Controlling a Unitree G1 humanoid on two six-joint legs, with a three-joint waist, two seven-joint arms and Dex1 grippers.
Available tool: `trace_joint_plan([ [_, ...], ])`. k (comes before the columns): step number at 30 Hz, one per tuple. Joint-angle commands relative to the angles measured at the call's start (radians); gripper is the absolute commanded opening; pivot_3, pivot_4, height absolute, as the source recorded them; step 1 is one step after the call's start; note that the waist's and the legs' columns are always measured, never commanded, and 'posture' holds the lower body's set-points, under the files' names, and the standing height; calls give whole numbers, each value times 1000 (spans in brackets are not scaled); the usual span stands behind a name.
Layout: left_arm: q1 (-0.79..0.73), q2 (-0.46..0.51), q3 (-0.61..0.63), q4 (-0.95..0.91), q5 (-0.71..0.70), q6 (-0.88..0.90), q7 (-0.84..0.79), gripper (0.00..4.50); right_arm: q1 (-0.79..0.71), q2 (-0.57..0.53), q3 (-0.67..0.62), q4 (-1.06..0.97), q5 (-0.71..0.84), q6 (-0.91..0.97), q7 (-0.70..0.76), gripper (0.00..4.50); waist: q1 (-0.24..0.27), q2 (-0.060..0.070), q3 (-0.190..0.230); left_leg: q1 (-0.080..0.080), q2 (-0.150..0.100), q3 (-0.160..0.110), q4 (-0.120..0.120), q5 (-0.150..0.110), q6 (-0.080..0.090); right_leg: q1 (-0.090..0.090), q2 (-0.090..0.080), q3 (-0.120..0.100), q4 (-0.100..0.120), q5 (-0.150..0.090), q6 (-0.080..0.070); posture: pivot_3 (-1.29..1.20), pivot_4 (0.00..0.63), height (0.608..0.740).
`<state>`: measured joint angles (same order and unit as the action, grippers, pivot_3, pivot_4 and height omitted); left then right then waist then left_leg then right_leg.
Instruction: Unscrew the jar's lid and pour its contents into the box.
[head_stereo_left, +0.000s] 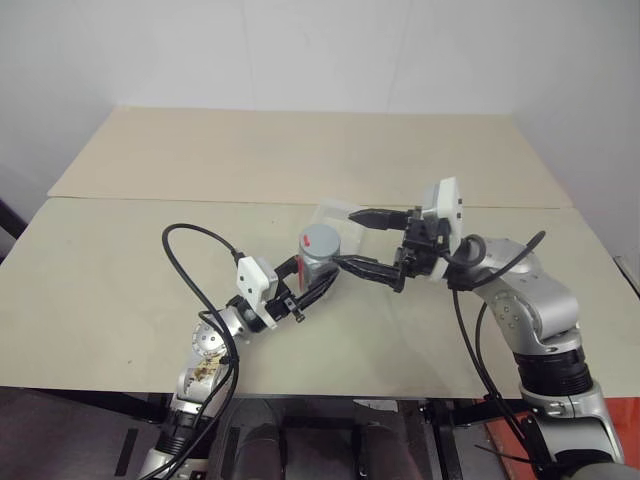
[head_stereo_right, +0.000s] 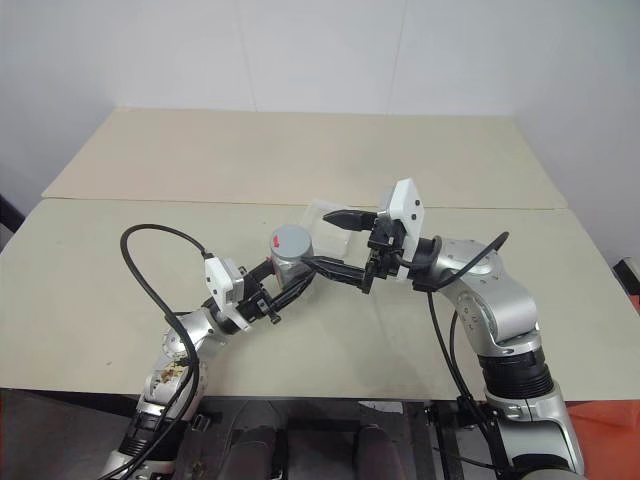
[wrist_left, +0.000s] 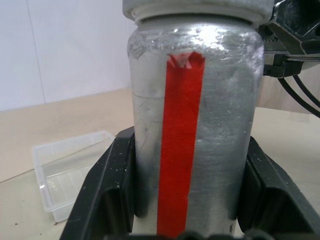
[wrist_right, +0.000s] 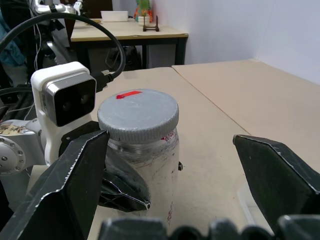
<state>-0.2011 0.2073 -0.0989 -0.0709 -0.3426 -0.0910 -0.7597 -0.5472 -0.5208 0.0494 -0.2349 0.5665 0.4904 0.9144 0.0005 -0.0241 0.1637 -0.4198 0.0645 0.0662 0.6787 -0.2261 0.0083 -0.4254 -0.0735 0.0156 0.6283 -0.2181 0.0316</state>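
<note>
Gripping the jar (wrist_left: 195, 125), left claw (head_stereo_left: 318, 285) shows its plain red strip.

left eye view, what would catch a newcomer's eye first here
The silvery jar with its red stripe, clamped upright in the left claw over the middle of the beige table, its grey lid on. The right claw stands wide open beside the lid, one finger on each side, not touching it. Just behind lies the clear plastic box.
</note>
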Motion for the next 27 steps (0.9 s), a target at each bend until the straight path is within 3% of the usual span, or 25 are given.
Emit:
trace_joint_plan([
  [1, -18, -2, 4, -19, -12, -29, -12, 2137, -20, -10, -42, 9, -11, -23, -14, 4500, 0, 0, 0, 0, 0, 0, 0, 0, 0, 0, 0, 0, 0, 0, 0, 0, 150, 740],
  [13, -15, -7, 4, -18, -7, -34, -11, 2137, -30, -15, -47, 35, -39, -32, 0, 4500, 0, 0, 0, 0, 0, 0, 0, 0, 0, 0, 0, 0, 0, 0, 0, 0, 150, 740],
  [20, -14, -5, 5, -11, -5, -38, -12, 2137, 18, -87, -43, -43, 23, 5, 110, 4500, 4, 0, 0, 0, 0, 0, 0, 0, 0, 0, 0, 0, -1, 0, 0, 0, 150, 740],
  [27, -18, -11, -10, -7, 12, -44, -5, 2137, -4, -12, -4, -151, 9, 35, -14, 4500, -3, 0, 0, 0, 0, 0, 0, 0, 0, 0, 0, 0, 0, 0, 0, 0, 150, 740],
])
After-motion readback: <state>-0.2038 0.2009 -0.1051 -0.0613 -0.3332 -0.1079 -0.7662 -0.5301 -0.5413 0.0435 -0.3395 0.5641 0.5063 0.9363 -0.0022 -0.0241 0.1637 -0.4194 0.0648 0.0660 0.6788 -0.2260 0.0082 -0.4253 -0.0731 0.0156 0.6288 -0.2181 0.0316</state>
